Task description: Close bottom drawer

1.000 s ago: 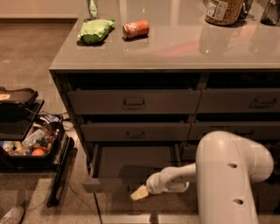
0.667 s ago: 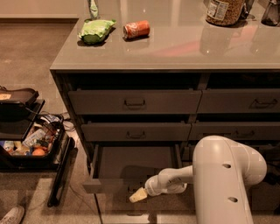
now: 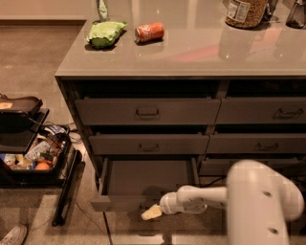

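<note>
The bottom drawer (image 3: 143, 178) stands pulled out from the left column, its low front (image 3: 117, 203) well forward of the two shut drawers above it. The tool (image 3: 152, 212), a pale tip on the white arm (image 3: 260, 206), sits low at the drawer's front edge, right of its middle, touching or just beside it. Whether the tool is apart or together I cannot tell. On the worktop (image 3: 191, 55) lie a green bag (image 3: 104, 33), a can (image 3: 149, 32) and a jar (image 3: 246, 12).

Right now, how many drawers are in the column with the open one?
3. Top drawer under the counter, middle drawer below it, bottom drawer lowest and pulled out, with the pincer at its front edge. None seems hidden.
</note>
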Tool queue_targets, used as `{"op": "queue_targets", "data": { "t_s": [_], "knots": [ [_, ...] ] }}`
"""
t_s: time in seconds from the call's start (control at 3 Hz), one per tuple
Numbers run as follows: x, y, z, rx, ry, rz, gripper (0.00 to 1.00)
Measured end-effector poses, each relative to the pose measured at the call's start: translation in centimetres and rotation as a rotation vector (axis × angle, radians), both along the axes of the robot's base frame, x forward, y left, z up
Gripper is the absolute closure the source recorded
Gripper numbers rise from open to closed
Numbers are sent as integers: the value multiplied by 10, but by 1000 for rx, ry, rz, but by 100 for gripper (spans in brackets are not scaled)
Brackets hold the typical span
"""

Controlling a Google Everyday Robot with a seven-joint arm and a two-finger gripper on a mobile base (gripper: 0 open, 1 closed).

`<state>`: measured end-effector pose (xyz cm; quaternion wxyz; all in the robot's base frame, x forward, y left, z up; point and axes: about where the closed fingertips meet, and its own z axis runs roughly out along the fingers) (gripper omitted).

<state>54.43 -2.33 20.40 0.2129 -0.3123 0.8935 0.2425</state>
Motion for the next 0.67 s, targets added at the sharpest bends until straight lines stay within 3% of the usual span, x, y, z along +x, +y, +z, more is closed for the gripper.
{"op": "queue_targets", "data": {
  "t_s": [0.33,0.67],
  "knots": [
    [5,-2,4,48,-6,-25,0],
    [5,-2,5,48,-6,-25,0]
  ]
}}
